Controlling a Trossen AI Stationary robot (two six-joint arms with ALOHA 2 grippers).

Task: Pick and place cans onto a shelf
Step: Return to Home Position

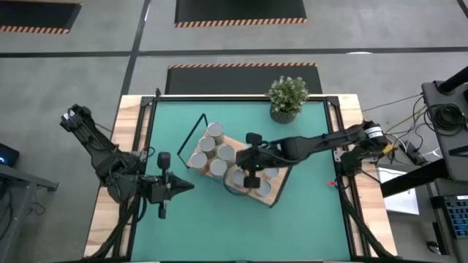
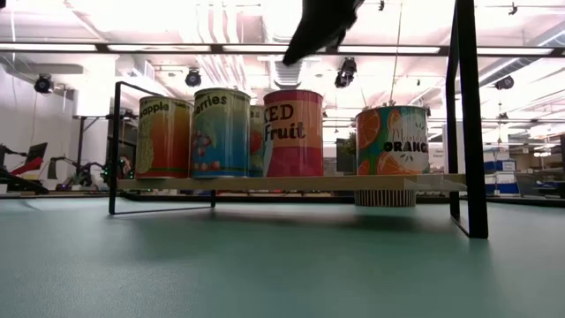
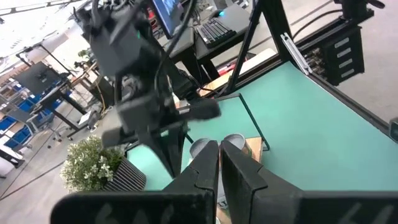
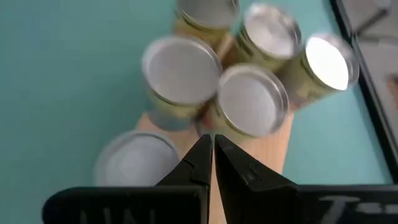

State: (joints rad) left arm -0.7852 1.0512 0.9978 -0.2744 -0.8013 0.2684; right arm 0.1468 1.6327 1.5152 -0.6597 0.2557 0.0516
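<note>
The shelf (image 1: 278, 185), a light-wood board on black wire loops, lies slantwise at the middle of the green mat (image 1: 314, 223). Most of the cans (image 1: 225, 153) stand packed together on the half of the shelf toward its open wire loop (image 1: 191, 136), several of them touching. From table height, the pineapple can (image 2: 163, 137), the berries can (image 2: 221, 132) and the mixed fruit can (image 2: 294, 132) line the shelf's front edge. The orange can (image 2: 393, 141) stands apart from them toward the shelf's other end. The ribbed plant pot behind the shelf shows below the board there. The right gripper (image 4: 213, 139) hangs above the shelf over the cans, its fingers drawn nearly together and holding nothing. One can (image 4: 134, 163) sits by the shelf's corner just beyond the fingertips. The left gripper (image 3: 219, 150) is off the shelf beyond its loop end, high over the mat, pointing at the shelf with its fingers pressed close and empty. Open mat surrounds the shelf on all sides. The potted plant (image 1: 287, 96) stands well away from the shelf at the mat's far edge.
</note>
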